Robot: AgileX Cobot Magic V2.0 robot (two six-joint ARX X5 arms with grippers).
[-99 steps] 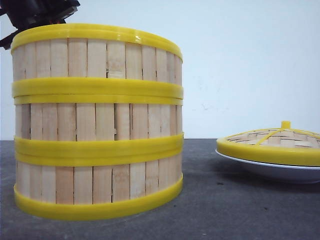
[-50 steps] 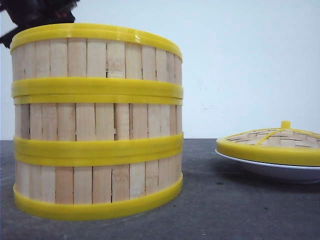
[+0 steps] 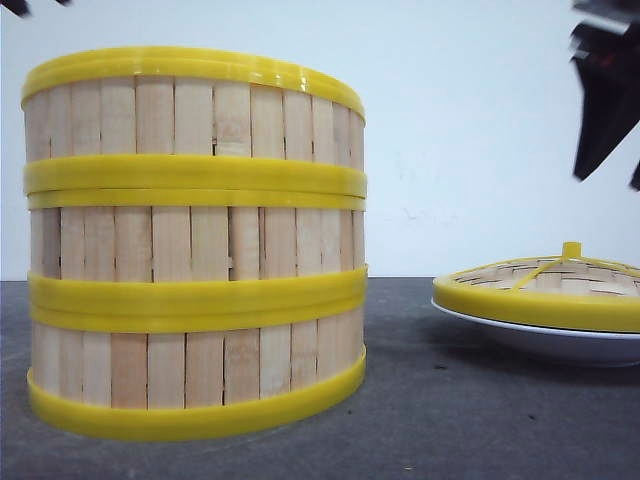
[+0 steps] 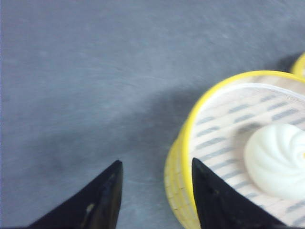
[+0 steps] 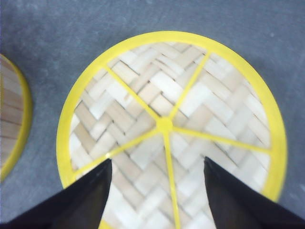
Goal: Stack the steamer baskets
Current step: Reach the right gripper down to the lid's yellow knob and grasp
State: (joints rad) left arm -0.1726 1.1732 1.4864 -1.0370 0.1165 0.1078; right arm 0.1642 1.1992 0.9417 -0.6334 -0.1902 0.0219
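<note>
Already three baskets (image 3: 195, 245) stood stacked on worktop (image 3: 450, 420), bun (image 4: 276, 160) in top one. Lid (image 5: 171, 126) sat on plate (image 3: 545, 340) right of stack. Left end effector (image 4: 155, 191) wide, empty above stack edge; right end effector (image 5: 157, 191) wide, empty above lid.

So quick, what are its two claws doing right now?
Left gripper: jaws open, holding nothing, beside the steamer baskets.
Right gripper: jaws open, empty, above the lid.

Left arm (image 3: 15, 6) gone, right arm (image 3: 605, 95) in.
</note>
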